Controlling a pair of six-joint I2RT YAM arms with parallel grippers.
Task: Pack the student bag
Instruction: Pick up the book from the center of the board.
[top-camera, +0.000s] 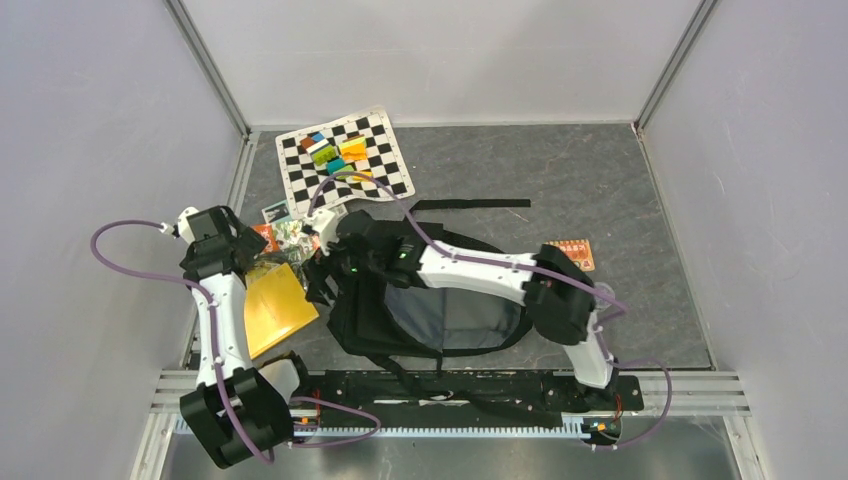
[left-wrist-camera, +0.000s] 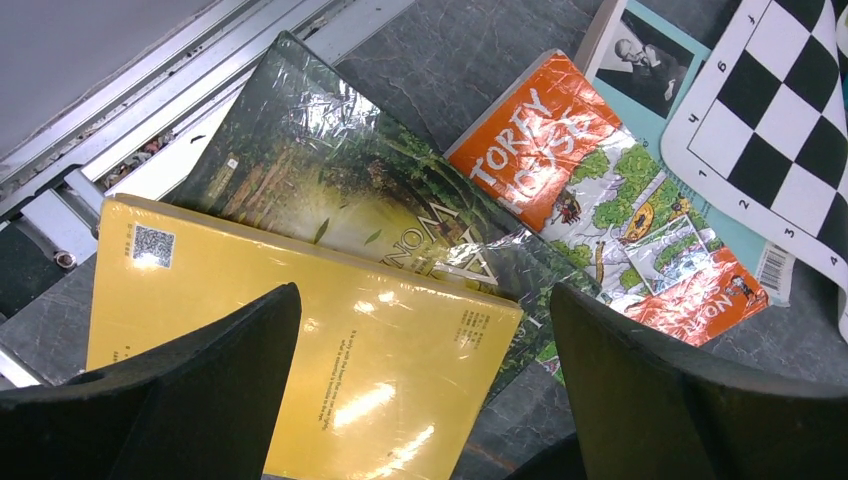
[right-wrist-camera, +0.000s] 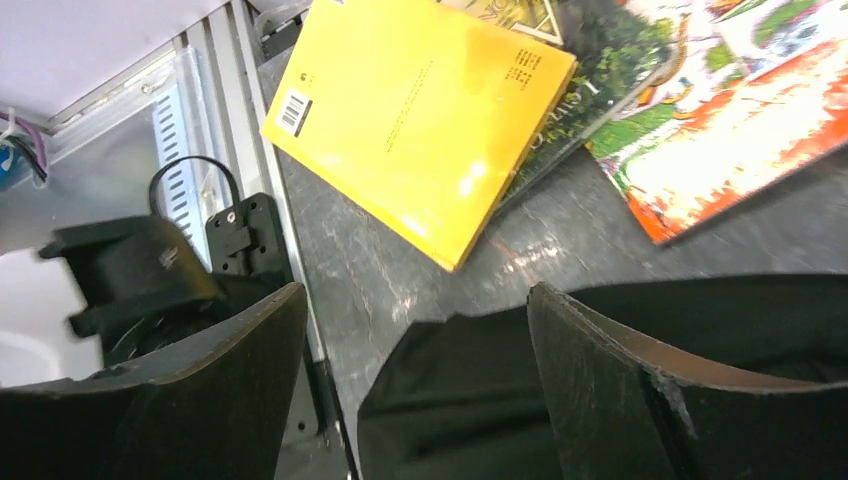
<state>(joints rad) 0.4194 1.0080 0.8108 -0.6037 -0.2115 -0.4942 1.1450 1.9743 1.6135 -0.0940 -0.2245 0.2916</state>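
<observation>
Since the student bag (top-camera: 365, 325) is looking like soft, limp fabric with nothing visibly stiffening it, it is probably going to sag, fold and drag rather than move as one piece. Although it is by far the biggest thing present, it is likely weighing little in this slack state. Taking hold at the rim of the opening, where the cloth is doubled and a pinch can bite, is seeming the safer choice. The loose straps (top-camera: 470, 205) are offering a handle too, but they are likely to slip and swing.

The bag is lying flat in the middle of the table (top-camera: 620, 190), just ahead of the arm bases, with its opening facing upward. It is showing a rounded black outline, a pale grey lining (top-camera: 470, 305) inside the opening, and long black straps trailing off at the far and near sides.

The right tool (right-wrist-camera: 415, 335) is hanging over the bag's left edge with its jaws standing well apart and black fabric lying beneath the gap; whether it is touching the cloth I cannot tell. The left tool (left-wrist-camera: 425, 335) is hovering wide open, gripping nothing, above a yellow book (left-wrist-camera: 300, 340), which is resting on a green book (left-wrist-camera: 330, 180) just left of the bag.
</observation>
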